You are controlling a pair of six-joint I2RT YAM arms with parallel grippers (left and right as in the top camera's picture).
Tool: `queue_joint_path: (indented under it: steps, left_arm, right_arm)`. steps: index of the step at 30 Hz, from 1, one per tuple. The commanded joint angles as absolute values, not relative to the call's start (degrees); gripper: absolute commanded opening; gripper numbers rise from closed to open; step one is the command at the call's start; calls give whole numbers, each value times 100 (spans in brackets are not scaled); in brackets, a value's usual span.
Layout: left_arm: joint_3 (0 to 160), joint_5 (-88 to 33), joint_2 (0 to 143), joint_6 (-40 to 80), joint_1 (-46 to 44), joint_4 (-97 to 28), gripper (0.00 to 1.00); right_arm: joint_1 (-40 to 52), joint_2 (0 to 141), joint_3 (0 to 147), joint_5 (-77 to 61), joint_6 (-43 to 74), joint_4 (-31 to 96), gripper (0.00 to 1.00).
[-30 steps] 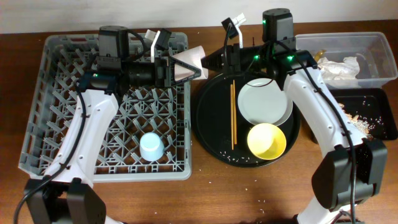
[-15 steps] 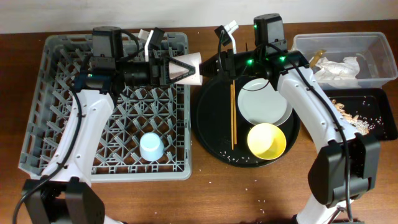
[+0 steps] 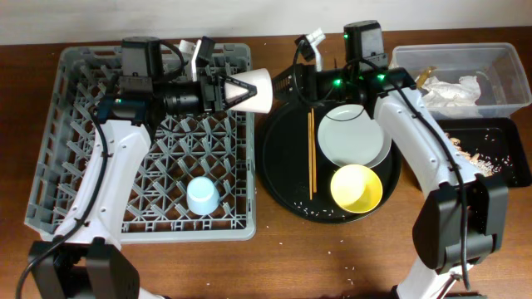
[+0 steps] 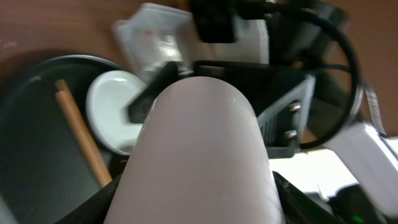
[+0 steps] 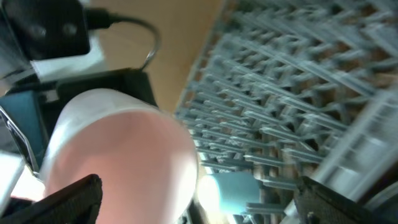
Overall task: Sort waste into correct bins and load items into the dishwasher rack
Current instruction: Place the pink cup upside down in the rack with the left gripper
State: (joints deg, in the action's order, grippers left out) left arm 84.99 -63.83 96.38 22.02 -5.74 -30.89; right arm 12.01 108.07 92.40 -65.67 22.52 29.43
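The pink cup (image 3: 254, 90) is being held on its side by the left gripper (image 3: 237, 90), whose fingers are clamped on the cup's tapered wall. The mouth is being pointed away from the dishwasher rack (image 3: 166, 231). The cup is being carried in the air over the rack's right rim, near its far corner, and has not yet been set among the pegs. Just beyond that same rim the right gripper (image 3: 293, 83) is being held close to the cup's mouth. In its wrist view its fingers are spread wide with the cup's mouth between them. A light-blue cup (image 3: 203, 196) is sitting mouth down inside the rack, near its front rim. From here the main danger is judged to be slippage: a smooth tapered wall is being squeezed, and the cup could be squirted out of the grip and dropped outside the rack. Contact between the two grippers is also being risked, so close together. If the cup is not turned mouth down before lowering, its rim could be caught on a peg and left tipped.
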Motion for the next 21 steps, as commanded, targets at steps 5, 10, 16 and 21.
queue_joint_path:
  steps: [5,10,16,21]
  left_arm:
    - [9555,-1616,9653,1656,-576,-5551,48]
    - [10114,392,9887,1472,-1081,-6997,48]
    - [10114,517,11557,1315,-1588,-7030,49]
    - [10138,545,11773,1317,-1588,-7096,95]
  right_arm:
    - [552,10805,9216,-4060,1474,4740,98]
    - [484,10805,9216,-3242,1372,5194,98]
    - [484,10805,9216,-3076,1369,5415,99]
    - [484,10805,9216,-3076,1363,5424,98]
